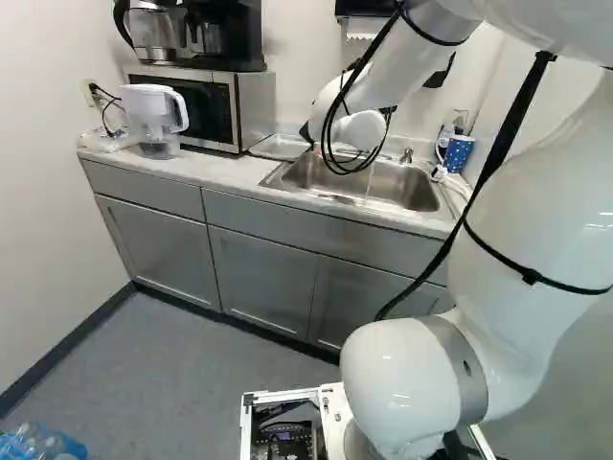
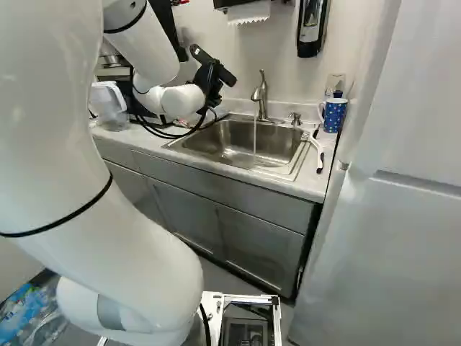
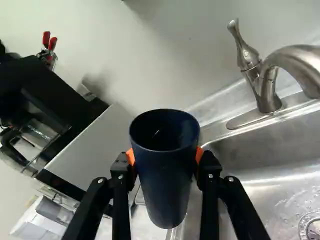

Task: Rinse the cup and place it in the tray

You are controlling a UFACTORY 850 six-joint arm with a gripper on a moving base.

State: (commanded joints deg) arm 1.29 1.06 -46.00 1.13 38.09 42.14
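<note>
Navy cup (image 3: 166, 187) gripped by its sides in our pincer (image 3: 165, 156), we presumably leave its mouth clear for the running faucet (image 2: 262, 102).

"How did the cup (image 3: 166, 182) look?"

"It was dark blue, smooth and tall, narrower toward its base. The mouth was open, and a small bright glint was showing inside."

"And in which pose was it?"

"It was in the air, tilted from upright, held from two sides by the gripper (image 2: 211, 88). If the cup was wet, I could not tell."

"Where was the tray?"

"A flat, pale, shallow thing, which seemed to be the tray (image 1: 279, 147), lay on the counter (image 1: 218, 171), between the microwave (image 1: 251, 110) and the sink (image 1: 316, 196)."
</note>
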